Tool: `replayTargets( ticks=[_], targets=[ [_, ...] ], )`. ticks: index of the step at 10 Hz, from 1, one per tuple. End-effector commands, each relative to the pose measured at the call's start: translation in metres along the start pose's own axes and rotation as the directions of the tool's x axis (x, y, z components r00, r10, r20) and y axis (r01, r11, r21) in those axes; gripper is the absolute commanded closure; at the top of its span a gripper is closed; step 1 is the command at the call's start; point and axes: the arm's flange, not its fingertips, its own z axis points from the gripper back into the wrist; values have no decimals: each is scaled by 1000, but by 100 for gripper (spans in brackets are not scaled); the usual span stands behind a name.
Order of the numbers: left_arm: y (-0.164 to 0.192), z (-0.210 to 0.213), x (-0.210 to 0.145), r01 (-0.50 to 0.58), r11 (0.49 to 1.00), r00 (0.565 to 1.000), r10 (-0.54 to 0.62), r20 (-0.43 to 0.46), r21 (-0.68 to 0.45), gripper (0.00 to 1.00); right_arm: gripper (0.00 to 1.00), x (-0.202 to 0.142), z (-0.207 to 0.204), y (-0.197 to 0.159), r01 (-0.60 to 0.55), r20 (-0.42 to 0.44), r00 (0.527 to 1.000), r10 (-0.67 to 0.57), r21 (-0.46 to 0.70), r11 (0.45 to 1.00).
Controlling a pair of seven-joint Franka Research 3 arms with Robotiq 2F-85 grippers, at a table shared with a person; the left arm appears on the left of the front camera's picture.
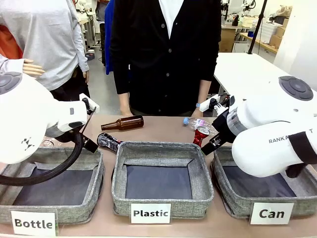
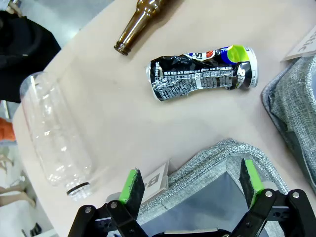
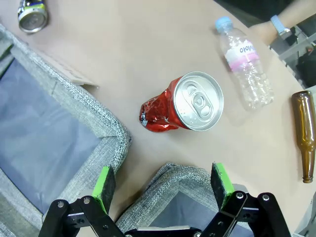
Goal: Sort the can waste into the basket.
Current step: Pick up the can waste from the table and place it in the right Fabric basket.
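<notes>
Found left gripper [image 2: 191,180] spread wide, nothing between the green pads [image 2: 132,185], hanging over a corner of the Bottle basket [image 2: 217,150]. Saw black can [image 2: 202,74] dented and lying on its side on the table [image 2: 108,108], well clear of those pads, in the stretch between the Bottle basket and the Plastic basket [image 2: 291,98]. Placed it, from the front view, just behind the Plastic basket's far left corner. Noted brown bottle [image 2: 143,24] lying beyond it, mouth toward the can, not touching. Noted bare clear bottle [image 2: 54,133] on its side near the table edge, apart from both.

Found right gripper [image 3: 163,181] equally wide and empty, poised over the far rim of the Can basket [image 3: 180,173]. Saw red can [image 3: 182,103] crushed at the body, silver top facing the wrist camera, sitting on the table just outside that rim, beside the far right corner of the Plastic basket. Confirmed no contact with the pads. Noted labelled clear bottle [image 3: 244,64] lying just past the red can, cap toward the person's wrist [image 3: 280,24] with a blue band. Spotted second brown bottle [image 3: 306,133] at the right edge of that view. Logged both cans on the table, neither inside the Can basket.
</notes>
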Motion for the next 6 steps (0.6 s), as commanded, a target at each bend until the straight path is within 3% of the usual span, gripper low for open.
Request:
replayTargets(
  ticks=[1, 3, 4, 5, 6],
  targets=[
    [0, 0, 0, 1, 1000, 1000, -1, 0, 0, 0, 0, 0, 0, 0, 1, 0, 1000, -1, 0, 1000],
    [0, 0, 0, 0, 1000, 1000, 0, 0, 0, 0, 0, 0, 0, 0, 0, 0, 1000, 0, 0, 1000],
    [2, 32, 5, 11, 999, 999, -9, 32, -48, 0, 0, 9, 31, 2, -14, 48, 999, 14, 10, 1000],
    [7, 75, 8, -67, 986, 998, 64, -24, -155, 0, 0, 17, 66, 0, 48, 48, 998, -49, 26, 999],
    [-1, 121, 19, -242, 969, 967, 237, -88, -45, 0, 0, 25, 96, -6, 183, 62, 981, -184, 23, 983]
  ],
)
